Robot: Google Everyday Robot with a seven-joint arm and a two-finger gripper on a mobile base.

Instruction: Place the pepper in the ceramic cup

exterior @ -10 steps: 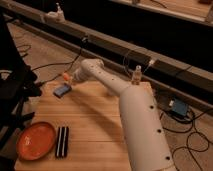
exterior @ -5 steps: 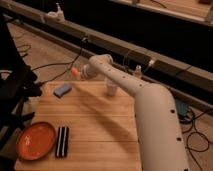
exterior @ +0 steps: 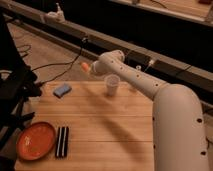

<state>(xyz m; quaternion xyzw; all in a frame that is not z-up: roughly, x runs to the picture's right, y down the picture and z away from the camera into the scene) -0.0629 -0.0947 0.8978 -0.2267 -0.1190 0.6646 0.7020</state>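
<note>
The small orange-red pepper sits at the tip of my gripper, which is shut on it and holds it in the air above the table's far edge. The pale ceramic cup stands upright on the wooden table, to the right of and below the pepper, a short way apart from it. My white arm reaches in from the lower right, and its wrist passes just behind the cup.
A blue rectangular block lies at the table's far left. A round orange plate and a black ridged bar lie at the near left. Cables run on the floor beyond the table. A dark frame stands at the left.
The gripper has lifted and moved right with the pepper, from beside the blue block towards the cup.
</note>
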